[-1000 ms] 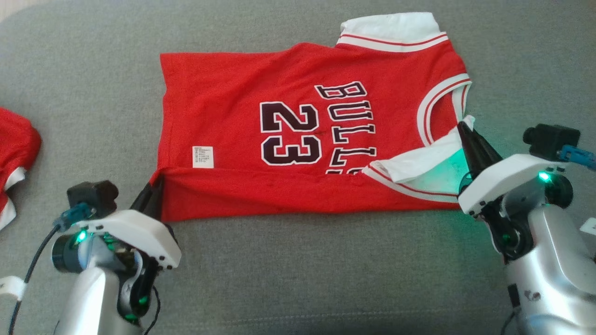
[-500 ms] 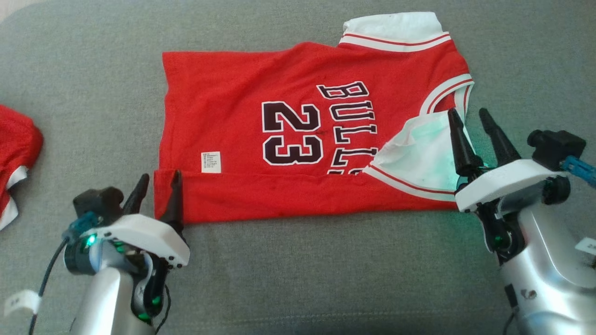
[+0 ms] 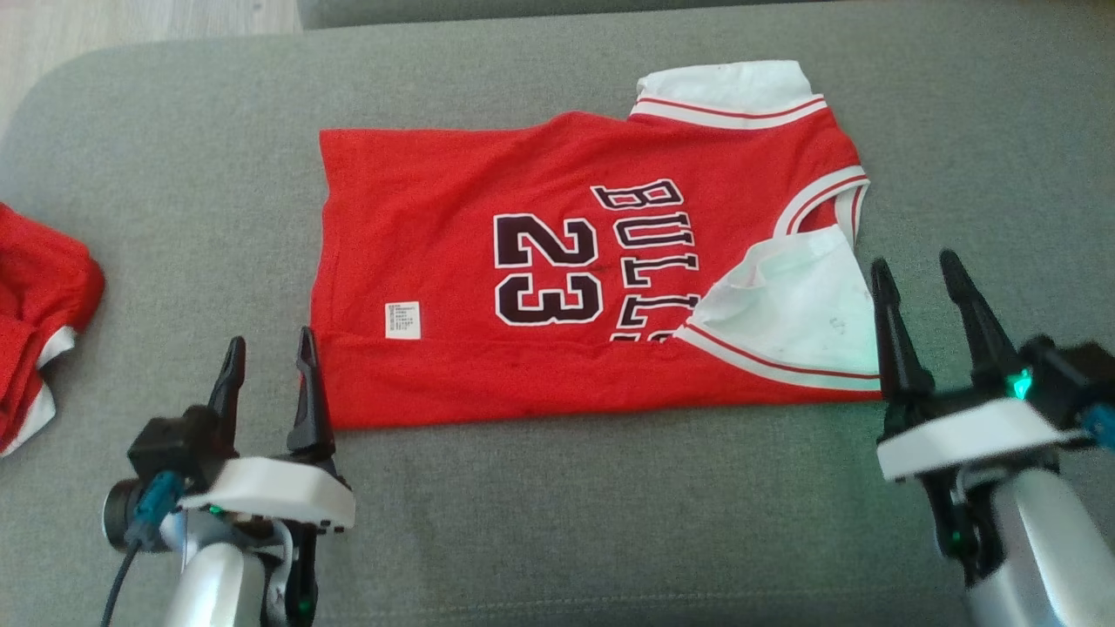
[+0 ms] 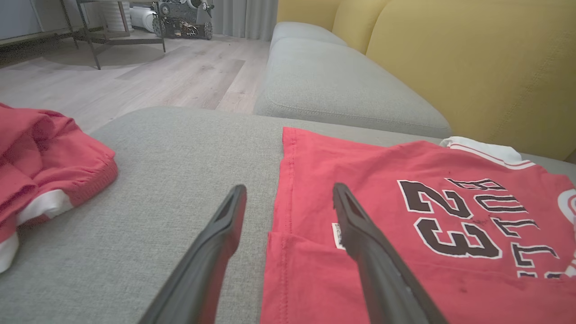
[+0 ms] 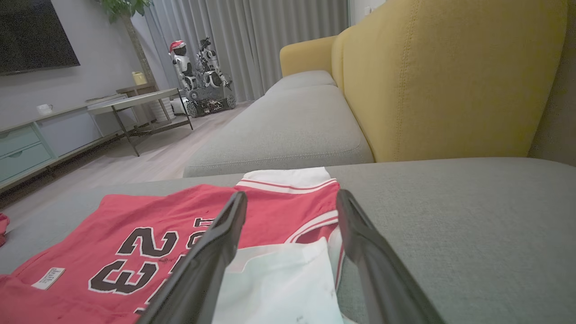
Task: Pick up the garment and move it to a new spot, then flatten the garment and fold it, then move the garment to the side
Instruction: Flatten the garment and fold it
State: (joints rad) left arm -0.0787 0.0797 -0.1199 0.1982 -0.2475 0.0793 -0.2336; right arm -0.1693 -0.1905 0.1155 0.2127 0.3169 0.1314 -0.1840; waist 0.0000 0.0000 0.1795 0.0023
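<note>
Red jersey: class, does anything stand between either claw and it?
Nothing visible does. The left claw and right claw, both open, sit by the red jersey's near corners, with bare grey cushion between.

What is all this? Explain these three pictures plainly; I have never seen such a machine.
It is a robot with two arms, each ending in two long dark jaws. One picture looks down from its head; the others look along each wrist's jaws. On the grey sofa cushion lies the garment, a red jersey marked 23, its near edge folded over. Another red cloth lies off to the robot's left. The left jaws and right jaws stand open, holding nothing.
</note>
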